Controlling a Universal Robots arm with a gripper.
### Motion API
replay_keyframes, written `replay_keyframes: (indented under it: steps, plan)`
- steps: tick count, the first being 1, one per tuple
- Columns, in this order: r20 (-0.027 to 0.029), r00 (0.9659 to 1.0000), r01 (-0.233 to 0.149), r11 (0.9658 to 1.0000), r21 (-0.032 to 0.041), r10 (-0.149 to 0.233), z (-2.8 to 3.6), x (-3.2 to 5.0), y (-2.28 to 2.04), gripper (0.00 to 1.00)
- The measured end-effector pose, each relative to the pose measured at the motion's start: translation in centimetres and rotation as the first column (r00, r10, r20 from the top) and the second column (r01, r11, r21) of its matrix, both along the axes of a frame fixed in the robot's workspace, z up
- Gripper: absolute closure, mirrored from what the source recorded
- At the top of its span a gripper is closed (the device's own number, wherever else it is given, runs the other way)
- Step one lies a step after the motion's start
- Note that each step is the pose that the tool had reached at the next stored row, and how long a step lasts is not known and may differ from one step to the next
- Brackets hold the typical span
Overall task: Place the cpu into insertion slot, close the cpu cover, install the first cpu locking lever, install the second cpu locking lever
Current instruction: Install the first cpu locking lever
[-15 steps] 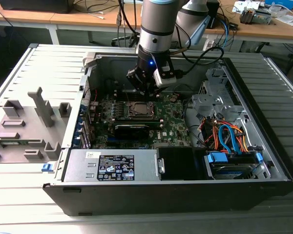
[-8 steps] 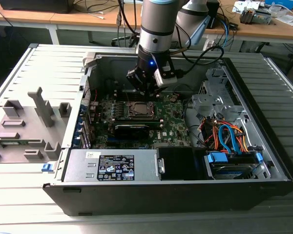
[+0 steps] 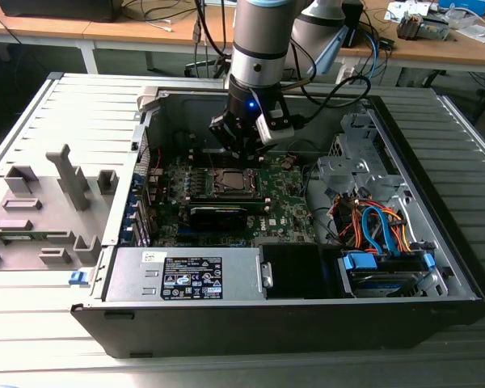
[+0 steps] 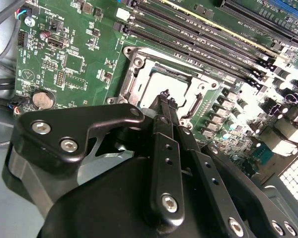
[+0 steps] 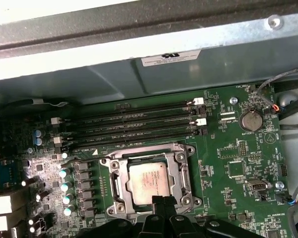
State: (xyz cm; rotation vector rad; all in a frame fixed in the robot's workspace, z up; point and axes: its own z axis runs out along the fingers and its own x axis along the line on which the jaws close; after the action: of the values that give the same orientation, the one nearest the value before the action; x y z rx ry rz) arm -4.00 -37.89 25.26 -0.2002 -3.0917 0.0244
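The gripper (image 4: 165, 97) is matt black with silver screw heads, and just beyond its tips the cpu (image 5: 148, 179) has a pale silvery-grey top, framed by the shiny silver cpu cover (image 5: 182, 171). The circuit board (image 5: 228, 148) around them is dark green with fine white print and long black memory slots (image 5: 139, 120). Farther from the gripper, the exterior view shows blue and orange cables (image 3: 370, 220).

white label (image 5: 175, 56), print too small
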Motion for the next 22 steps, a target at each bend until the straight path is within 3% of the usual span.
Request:
replay_keyframes:
  steps: [22]
  plan:
    - [0.0000,0.9982,-0.060,0.9982,-0.0001,0.060,-0.02,0.00,0.00,0.89]
